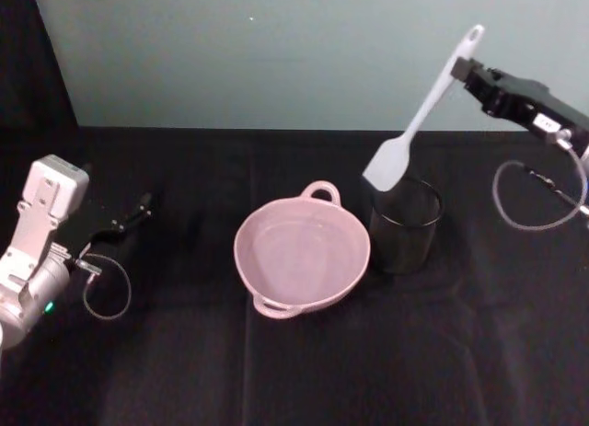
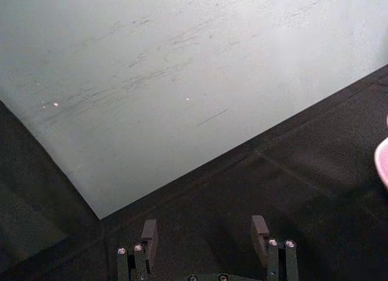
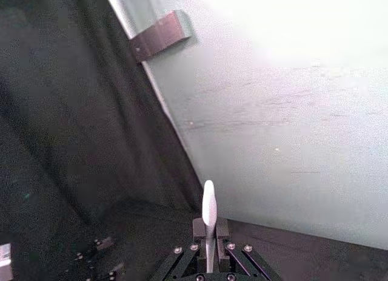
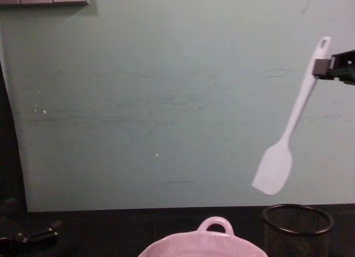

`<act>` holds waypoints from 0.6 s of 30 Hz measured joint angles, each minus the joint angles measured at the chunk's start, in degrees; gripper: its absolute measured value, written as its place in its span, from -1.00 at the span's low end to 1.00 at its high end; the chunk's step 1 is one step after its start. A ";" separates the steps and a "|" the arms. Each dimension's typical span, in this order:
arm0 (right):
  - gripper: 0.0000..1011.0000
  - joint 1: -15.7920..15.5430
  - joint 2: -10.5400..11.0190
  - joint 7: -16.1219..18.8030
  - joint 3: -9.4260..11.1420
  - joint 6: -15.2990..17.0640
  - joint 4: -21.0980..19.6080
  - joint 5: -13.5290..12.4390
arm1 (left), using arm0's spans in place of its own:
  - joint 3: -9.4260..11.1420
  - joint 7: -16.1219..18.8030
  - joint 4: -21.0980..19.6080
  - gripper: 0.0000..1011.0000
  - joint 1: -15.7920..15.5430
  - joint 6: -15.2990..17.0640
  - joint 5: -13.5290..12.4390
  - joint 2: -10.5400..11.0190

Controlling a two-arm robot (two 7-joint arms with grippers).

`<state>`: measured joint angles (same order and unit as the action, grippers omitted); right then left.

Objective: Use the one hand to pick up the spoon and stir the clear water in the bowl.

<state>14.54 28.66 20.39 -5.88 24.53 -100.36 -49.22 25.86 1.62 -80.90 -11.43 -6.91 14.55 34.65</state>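
White plastic, the spoon [image 1: 419,113] hangs at the upper right of the head view, pinched near its handle tip by the closed jaws of the right gripper [image 1: 463,69], its flat head just above the black mesh cup [image 1: 406,225]. The pink bowl [image 1: 354,260] sits at centre frame on the dark tabletop [image 1: 184,371]. The next move likely calls for lowering the head into the cup; the left gripper [image 2: 206,232] rests parked at lower left, jaws apart.

Bowl [image 1: 302,253] left of mesh cup [image 1: 405,225], touching

A black mesh cup [image 1: 406,227] stands on black cloth [image 1: 294,371].
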 joint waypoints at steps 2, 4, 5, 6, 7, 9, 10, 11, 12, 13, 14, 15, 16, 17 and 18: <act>-0.80 0.04 0.35 -0.02 0.42 0.08 0.71 -0.53 | 0.00 0.00 0.00 1.00 0.00 0.00 0.00 0.00; -0.80 0.14 0.80 -0.03 0.79 0.04 2.10 -1.12 | 0.00 0.00 0.00 1.00 0.00 0.00 0.00 0.00; -0.80 0.19 0.92 -0.02 0.84 -0.07 2.54 -1.25 | 0.00 0.00 0.00 1.00 0.00 0.00 0.00 0.00; -0.80 0.30 1.12 0.00 0.91 -0.27 3.55 -1.50 | 0.00 0.00 0.00 1.00 0.00 0.00 0.00 0.00; -0.80 0.37 1.19 0.04 0.91 -0.36 4.05 -1.65 | 0.00 0.00 0.00 1.00 0.00 0.00 0.00 0.00; -0.80 0.57 1.37 0.20 0.78 -0.58 5.36 -1.99 | 0.00 0.00 0.00 1.00 0.00 0.00 0.00 0.00; -0.80 0.64 1.43 0.23 0.67 -0.66 5.75 -2.09 | 0.00 0.00 0.00 1.00 0.00 0.00 0.00 0.00; -0.80 0.70 1.47 0.25 0.55 -0.74 6.12 -2.18 | 0.00 0.00 0.00 1.00 0.00 0.00 0.00 0.00; -0.80 0.76 1.50 0.28 0.41 -0.82 6.44 -2.25 | 0.00 0.00 0.00 1.00 -0.01 0.00 0.00 0.00; -0.80 0.89 1.56 0.31 0.14 -0.98 7.03 -2.42 | 0.00 0.00 0.00 1.00 0.00 0.00 0.00 0.00; -0.80 0.94 1.59 0.32 0.01 -1.03 7.28 -2.48 | 0.00 0.00 0.00 1.00 -0.01 0.00 0.00 0.00; -0.80 0.98 1.61 0.34 -0.15 -1.10 7.61 -2.55 | 0.00 0.00 0.00 1.00 -0.01 0.00 0.00 0.00; -0.80 1.02 1.63 0.35 -0.32 -1.17 7.94 -2.60 | 0.00 0.00 0.00 1.00 -0.01 0.00 0.00 0.00; -0.80 1.10 1.65 0.36 -0.66 -1.33 8.54 -2.68 | -0.01 0.00 0.00 1.00 -0.01 0.00 0.00 0.00; -0.80 1.14 1.66 0.36 -0.84 -1.42 8.82 -2.71 | 0.00 0.00 0.00 1.00 0.00 0.00 0.00 0.00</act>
<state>15.67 30.32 20.75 -6.73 23.10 -91.55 -51.94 25.86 1.62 -80.90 -11.43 -6.91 14.55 34.65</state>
